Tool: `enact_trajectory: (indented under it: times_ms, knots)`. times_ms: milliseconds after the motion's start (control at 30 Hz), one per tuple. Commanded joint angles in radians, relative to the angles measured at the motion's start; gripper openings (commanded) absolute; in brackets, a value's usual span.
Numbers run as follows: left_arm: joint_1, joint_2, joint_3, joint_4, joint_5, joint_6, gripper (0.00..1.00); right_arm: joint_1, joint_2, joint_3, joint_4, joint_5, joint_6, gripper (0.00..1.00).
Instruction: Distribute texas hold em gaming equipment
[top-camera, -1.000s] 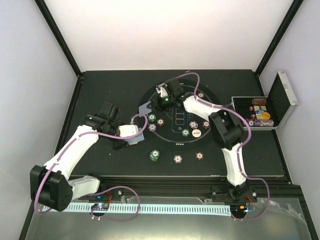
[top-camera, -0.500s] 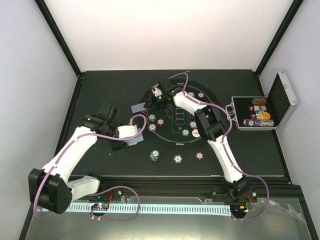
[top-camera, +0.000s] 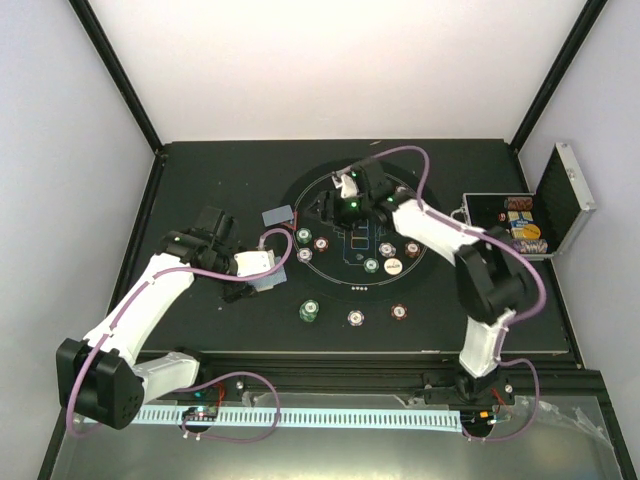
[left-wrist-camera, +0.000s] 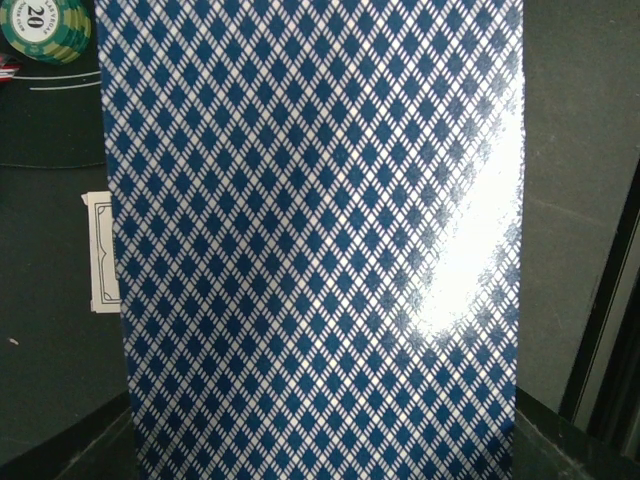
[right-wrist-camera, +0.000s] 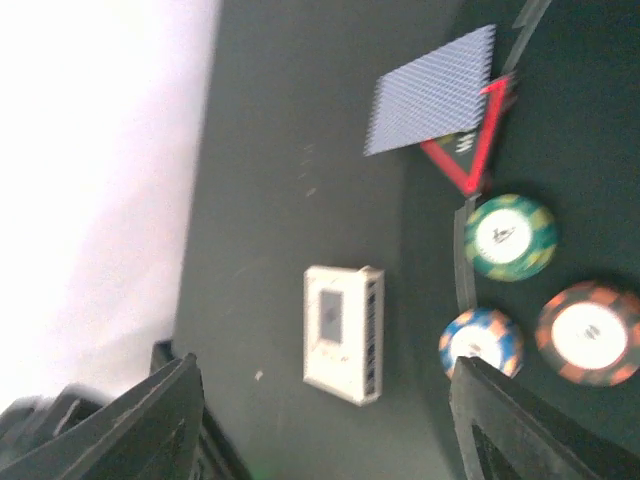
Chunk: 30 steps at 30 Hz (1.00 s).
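Raise the wide-open, empty right gripper (top-camera: 322, 208) up and to the right, clear of the blue-backed playing card (right-wrist-camera: 430, 90) lying far-left, while the closed left gripper (top-camera: 264, 272) pinches a deck of diamond-patterned cards (left-wrist-camera: 310, 240).

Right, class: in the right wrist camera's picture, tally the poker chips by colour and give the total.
Green chip: 1
Blue-and-white chip: 1
Brown-red chip: 1
Total: 3
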Motion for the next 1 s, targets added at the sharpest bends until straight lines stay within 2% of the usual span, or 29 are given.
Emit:
enact_trajectory:
  times_ms: [0, 133, 233, 400, 633, 833, 967]
  knots:
    - [0.006, -0.013, 0.026, -0.02, 0.028, -0.01, 0.01, 0.06, -0.2, -0.262, 0.232, -0.034, 0.072, 0.73]
    - [0.006, -0.009, 0.034, -0.02, 0.034, -0.013, 0.01, 0.151, -0.305, -0.412, 0.344, -0.05, 0.135, 0.76]
    - [0.006, -0.007, 0.04, -0.022, 0.035, -0.014, 0.02, 0.217, -0.33, -0.456, 0.396, -0.044, 0.174, 0.76]
    - [0.006, -0.007, 0.044, -0.028, 0.037, -0.014, 0.02, 0.293, -0.31, -0.471, 0.478, -0.032, 0.231, 0.73]
    - [0.006, -0.014, 0.038, -0.033, 0.031, -0.01, 0.02, 0.33, -0.227, -0.42, 0.513, -0.046, 0.257, 0.69]
    - [0.006, -0.013, 0.042, -0.036, 0.033, -0.009, 0.01, 0.332, -0.184, -0.395, 0.518, -0.049, 0.267, 0.55]
    - [0.006, -0.017, 0.039, -0.036, 0.027, -0.005, 0.02, 0.331, -0.183, -0.4, 0.512, -0.041, 0.265, 0.41]
